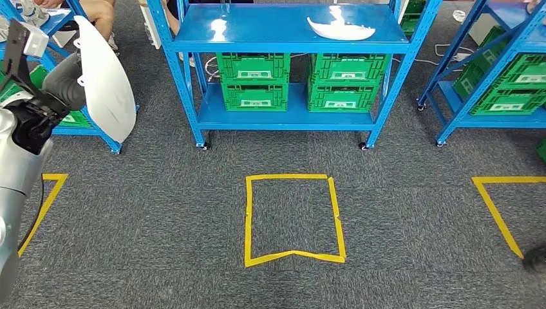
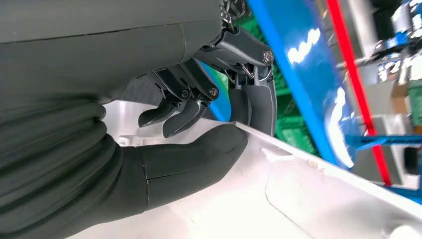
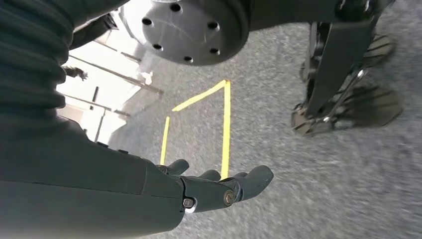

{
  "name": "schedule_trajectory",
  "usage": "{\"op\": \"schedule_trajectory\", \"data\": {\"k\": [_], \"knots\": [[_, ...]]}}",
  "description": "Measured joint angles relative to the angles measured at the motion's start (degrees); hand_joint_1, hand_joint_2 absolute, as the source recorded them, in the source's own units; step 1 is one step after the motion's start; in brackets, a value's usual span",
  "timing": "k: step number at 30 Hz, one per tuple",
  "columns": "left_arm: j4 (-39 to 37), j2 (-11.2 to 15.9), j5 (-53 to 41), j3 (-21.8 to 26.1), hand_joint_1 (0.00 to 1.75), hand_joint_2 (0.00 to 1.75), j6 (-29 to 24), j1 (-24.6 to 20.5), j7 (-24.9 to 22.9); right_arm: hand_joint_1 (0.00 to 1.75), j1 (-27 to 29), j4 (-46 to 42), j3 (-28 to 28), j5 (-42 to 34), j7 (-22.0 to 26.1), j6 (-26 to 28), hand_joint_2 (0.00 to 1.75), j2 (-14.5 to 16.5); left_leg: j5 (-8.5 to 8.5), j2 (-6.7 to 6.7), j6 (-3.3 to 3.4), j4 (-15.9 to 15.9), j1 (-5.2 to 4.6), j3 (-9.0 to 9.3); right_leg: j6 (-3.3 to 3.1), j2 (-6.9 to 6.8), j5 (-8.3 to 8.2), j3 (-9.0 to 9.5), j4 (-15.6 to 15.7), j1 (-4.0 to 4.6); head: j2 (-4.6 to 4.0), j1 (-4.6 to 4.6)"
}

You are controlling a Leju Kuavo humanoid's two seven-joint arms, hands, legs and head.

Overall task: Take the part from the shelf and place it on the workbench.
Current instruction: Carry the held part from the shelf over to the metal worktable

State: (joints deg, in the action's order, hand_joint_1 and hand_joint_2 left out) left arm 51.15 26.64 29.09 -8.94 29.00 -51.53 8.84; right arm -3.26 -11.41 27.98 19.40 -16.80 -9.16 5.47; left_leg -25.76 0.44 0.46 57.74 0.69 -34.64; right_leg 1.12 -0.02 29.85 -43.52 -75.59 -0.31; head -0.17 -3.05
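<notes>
My left hand (image 1: 59, 85) is raised at the far left and holds a white curved plastic part (image 1: 106, 80) by its edge, with the part standing roughly upright in front of the left shelf. In the left wrist view the thumb (image 2: 199, 154) presses on the part's pale face (image 2: 308, 199) while the dark fingers (image 2: 251, 102) hook behind its rim. A second white part (image 1: 341, 28) lies on the top board of the blue shelf (image 1: 290, 40) ahead. My right hand (image 3: 214, 189) hangs over the grey carpet, fingers stretched out and holding nothing.
Green crates (image 1: 254, 80) fill the middle shelf's lower level, and more sit in the right shelf (image 1: 508, 84). Yellow tape squares (image 1: 293, 219) mark the carpet in front. A person's legs (image 1: 96, 13) show behind the left shelf.
</notes>
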Motion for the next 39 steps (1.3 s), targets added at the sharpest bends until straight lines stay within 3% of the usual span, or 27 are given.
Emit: {"op": "schedule_trajectory", "data": {"k": [1,2,4,5,7,8,10,12,13,14,15,17,19,21,23,24,25,27,28,29,30,32,33,35,36,38,39], "knots": [[-0.3,-0.9,-0.4,-0.4,1.75,1.75,-0.4,-0.2,0.0,0.00,0.0,0.0,0.3,-0.4,0.0,0.0,1.75,-0.1,0.62,-0.11,-0.13,0.2,-0.01,-0.97,-0.14,0.00,-1.36,2.33,2.1,0.01,0.00,0.00],[-0.4,-1.9,-0.8,-0.8,1.75,1.75,-0.8,-0.5,0.0,0.00,-0.1,0.0,0.6,-0.7,0.0,0.0,1.75,-0.2,1.17,-0.21,-0.33,0.5,-0.05,-1.87,-0.38,0.00,-1.73,5.71,6.0,0.07,0.00,0.01],[-0.6,-3.4,-1.3,-1.5,1.75,1.75,-1.3,-1.5,-0.2,0.00,-0.3,-0.1,1.0,-1.3,0.0,0.0,1.75,-0.4,2.22,-0.21,-0.92,0.8,-0.18,-3.03,-1.08,0.01,-0.31,11.48,14.1,0.30,0.00,-0.03],[-0.6,-4.1,-1.4,-1.7,1.75,1.75,-1.4,-2.0,-0.3,0.00,-0.4,-0.2,1.2,-1.5,0.1,0.0,1.75,-0.5,2.76,-0.10,-1.27,0.8,-0.23,-3.32,-1.39,0.03,0.48,12.92,16.6,0.45,0.00,-0.01],[-1.0,-5.2,-1.6,-2.1,1.75,1.75,-1.3,-2.9,-0.8,0.00,-0.3,-0.2,1.7,-1.9,0.3,0.0,1.75,-0.6,3.65,0.08,-1.94,0.5,-0.20,-3.62,-2.08,0.01,-0.01,12.65,17.6,0.46,0.00,0.07],[-1.2,-5.8,-1.7,-2.3,1.75,1.75,-1.3,-3.2,-1.1,0.00,-0.2,-0.2,2.0,-2.0,0.4,0.0,1.75,-0.7,3.17,0.06,-2.26,0.7,-0.17,-3.97,-2.48,-0.05,-0.54,12.31,17.8,0.36,0.00,0.05],[-1.6,-6.6,-2.0,-2.7,1.75,1.75,-1.1,-3.6,-1.5,0.00,-0.1,-0.2,2.2,-1.9,0.3,0.1,1.75,-1.0,-0.68,-0.07,-2.82,4.3,-0.10,-5.26,-3.23,-0.17,-1.80,11.26,18.0,0.09,0.00,-0.17],[-1.8,-7.3,-2.3,-3.0,1.75,1.75,-1.1,-3.8,-1.7,0.00,-0.1,-0.2,2.2,-1.6,0.2,0.1,1.75,-1.1,-5.94,-0.12,-3.21,11.7,-0.06,-6.91,-3.54,-0.18,-2.98,9.87,18.0,0.19,0.00,-0.35],[-1.8,-7.6,-2.4,-3.1,1.75,1.75,-1.1,-3.8,-1.7,0.00,-0.1,-0.2,2.2,-1.4,0.3,0.1,1.75,-1.2,-7.34,-0.13,-3.28,14.9,-0.06,-7.33,-3.61,-0.17,-3.54,9.17,17.9,0.27,0.00,-0.35],[-1.8,-7.7,-2.5,-3.3,1.75,1.75,-1.1,-3.7,-1.8,0.00,-0.1,-0.2,2.2,-1.3,0.3,0.1,1.75,-1.2,-7.46,-0.14,-3.22,16.6,-0.08,-6.96,-3.64,-0.17,-4.08,8.46,17.9,0.38,0.00,-0.36],[-1.7,-7.9,-2.5,-3.4,1.75,1.75,-1.1,-3.6,-1.9,0.00,-0.1,-0.2,2.2,-1.2,0.3,0.1,1.75,-1.2,-6.54,-0.15,-3.04,16.3,-0.13,-5.68,-3.65,-0.15,-4.60,7.79,17.8,0.50,0.00,-0.36],[-1.2,-8.0,-2.5,-3.5,1.75,1.75,-1.2,-3.4,-2.1,0.00,-0.1,-0.2,2.2,-0.9,0.2,0.1,1.75,-1.2,-4.02,-0.22,-2.13,10.0,-0.48,-0.53,-3.58,-0.12,-5.56,6.69,17.7,0.72,0.00,-0.36],[-0.4,-8.2,-2.5,-3.5,1.75,1.75,-1.5,-3.4,-2.3,0.00,-0.1,-0.2,2.2,-0.3,0.2,0.1,1.75,-1.1,-3.91,-0.25,-1.13,2.1,-0.98,4.79,-3.22,-0.17,-6.45,5.99,17.7,0.82,0.00,-0.34],[0.1,-8.4,-2.6,-3.5,1.75,1.75,-1.8,-3.3,-2.5,0.00,-0.2,-0.2,2.2,0.3,0.3,0.1,1.75,-1.1,-4.39,-0.29,-0.63,-1.4,-1.44,6.64,-2.61,-0.32,-7.47,5.63,18.0,0.60,0.00,-0.37],[0.3,-8.6,-2.7,-3.5,1.75,1.75,-1.9,-3.0,-2.7,0.00,-0.1,-0.2,2.2,0.9,0.4,0.1,1.75,-1.3,-3.29,-0.17,-0.18,-2.2,-1.27,6.15,-1.89,-0.27,-7.72,5.30,18.1,0.50,0.00,-0.38],[0.4,-8.7,-2.8,-3.5,1.75,1.75,-1.9,-2.8,-2.8,0.00,-0.1,-0.2,2.2,1.0,0.3,0.0,1.75,-1.3,-2.59,-0.04,0.13,-2.4,-1.04,5.73,-1.53,-0.15,-6.58,4.88,17.3,0.51,0.00,-0.33],[0.6,-8.8,-2.8,-3.5,1.75,1.75,-1.9,-2.6,-2.8,0.00,0.0,-0.2,2.2,1.1,0.2,-0.1,1.75,-1.4,-1.85,0.08,0.40,-2.6,-0.78,5.11,-1.16,-0.01,-4.37,4.14,15.4,0.47,0.00,-0.23],[0.9,-9.0,-2.8,-3.4,1.75,1.75,-1.8,-2.1,-2.8,0.00,0.0,-0.2,2.2,1.2,0.0,-0.2,1.75,-1.5,-0.61,0.14,0.68,-2.3,-0.67,3.32,-0.53,0.10,1.37,2.07,8.2,0.05,0.00,-0.09],[1.0,-9.1,-2.8,-3.4,1.75,1.75,-1.8,-1.8,-2.8,0.00,-0.1,-0.2,2.2,1.2,0.0,-0.3,1.75,-1.6,-0.05,0.14,0.63,-2.0,-0.61,2.29,-0.24,0.09,3.10,1.26,4.4,-0.19,0.00,-0.07],[1.1,-9.1,-2.8,-3.3,1.75,1.75,-1.8,-1.6,-2.8,0.00,-0.1,-0.2,2.2,1.2,0.0,-0.3,1.75,-1.7,0.47,0.14,0.49,-1.6,-0.52,1.23,0.02,0.08,3.45,1.03,1.6,-0.39,0.00,-0.07],[1.1,-9.2,-2.8,-3.3,1.75,1.75,-1.8,-1.3,-2.8,0.00,-0.1,-0.2,2.2,1.1,0.0,-0.3,1.75,-1.8,0.93,0.14,0.28,-1.1,-0.37,0.17,0.28,0.08,2.48,1.63,0.7,-0.57,0.00,-0.06],[1.3,-9.3,-2.7,-3.1,1.75,1.75,-1.8,-1.1,-2.8,0.00,-0.1,-0.3,2.2,0.9,0.0,-0.3,1.75,-2.0,1.71,0.12,-0.36,0.2,0.03,-2.06,0.85,0.07,-0.27,5.79,4.8,-1.02,0.00,-0.04],[1.5,-9.3,-2.7,-3.0,1.75,1.75,-1.8,-1.1,-2.7,0.00,-0.1,-0.3,2.2,0.7,0.0,-0.3,1.75,-2.1,2.00,0.10,-0.74,1.0,0.14,-3.10,1.12,0.13,-0.28,8.73,8.7,-1.12,0.00,0.03],[1.9,-9.1,-2.6,-2.5,1.75,1.75,-2.0,-0.8,-2.4,0.00,-0.1,-0.3,2.2,0.3,0.1,-0.2,1.75,-2.3,2.67,0.10,-1.57,1.9,0.08,-4.30,0.53,0.37,1.18,12.42,14.4,-1.09,0.00,0.11],[2.0,-9.0,-2.6,-2.3,1.75,1.75,-2.0,-0.5,-2.2,0.00,0.0,-0.3,2.2,0.1,0.2,-0.1,1.75,-2.3,3.12,0.13,-1.98,1.9,0.06,-4.55,-0.07,0.49,1.73,12.77,15.4,-0.87,0.00,0.13],[2.0,-8.7,-2.5,-2.1,1.75,1.75,-2.0,0.3,-2.0,0.00,0.2,-0.3,2.2,0.0,0.3,0.0,1.75,-2.4,3.76,0.08,-2.76,1.7,0.22,-4.82,-1.39,0.43,0.95,11.91,15.5,-0.84,0.00,0.13],[1.9,-8.4,-2.5,-1.9,1.75,1.75,-2.0,0.8,-1.9,0.00,0.3,-0.3,2.2,-0.1,0.3,0.0,1.75,-2.4,2.89,0.01,-3.08,2.2,0.33,-5.23,-1.95,0.36,0.39,11.33,15.6,-0.83,0.00,0.07]]}}
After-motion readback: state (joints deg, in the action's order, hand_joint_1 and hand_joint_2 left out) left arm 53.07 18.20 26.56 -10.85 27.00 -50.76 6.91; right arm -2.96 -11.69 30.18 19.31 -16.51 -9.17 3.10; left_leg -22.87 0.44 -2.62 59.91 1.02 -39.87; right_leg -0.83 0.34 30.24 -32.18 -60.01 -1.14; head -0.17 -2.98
